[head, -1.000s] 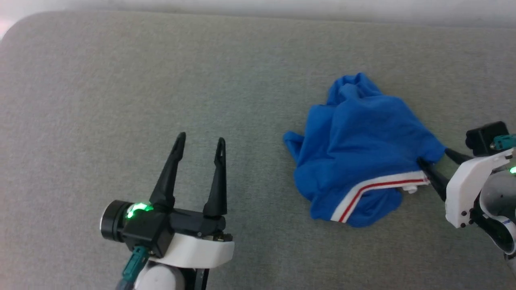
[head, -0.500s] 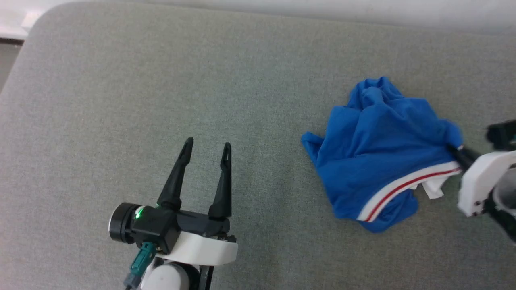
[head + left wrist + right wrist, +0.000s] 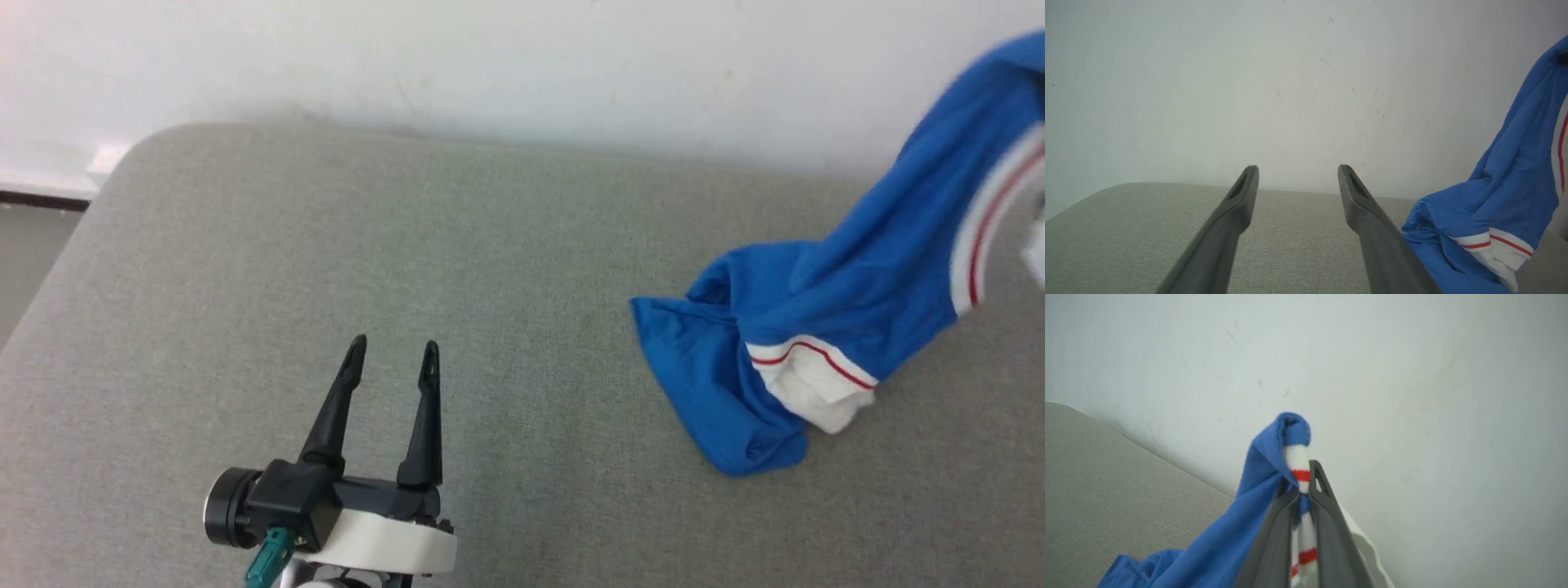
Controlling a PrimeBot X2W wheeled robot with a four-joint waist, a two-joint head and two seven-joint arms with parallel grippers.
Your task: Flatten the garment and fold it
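Note:
The blue garment (image 3: pixel 849 286) hangs from the upper right down to the grey cushion, its lower folds and a white sleeve with red stripe resting on the surface. In the right wrist view my right gripper (image 3: pixel 1300 479) is shut on the garment (image 3: pixel 1274 457) at its red-and-white striped trim, held up in front of the wall. My left gripper (image 3: pixel 392 355) stands open over the cushion at lower left, well to the left of the cloth, with nothing between its fingers (image 3: pixel 1237 212). The garment (image 3: pixel 1506 204) shows at the right of the left wrist view.
The grey cushioned surface (image 3: pixel 367 245) has a rounded far-left corner. A pale wall (image 3: pixel 490 57) rises right behind its far edge. A strip of floor and dark skirting (image 3: pixel 33 200) lies at the far left.
The right gripper has lifted the garment by its striped trim up and to the right, stretching it off the cushion. The head camera has tilted up, bringing the wall into view.

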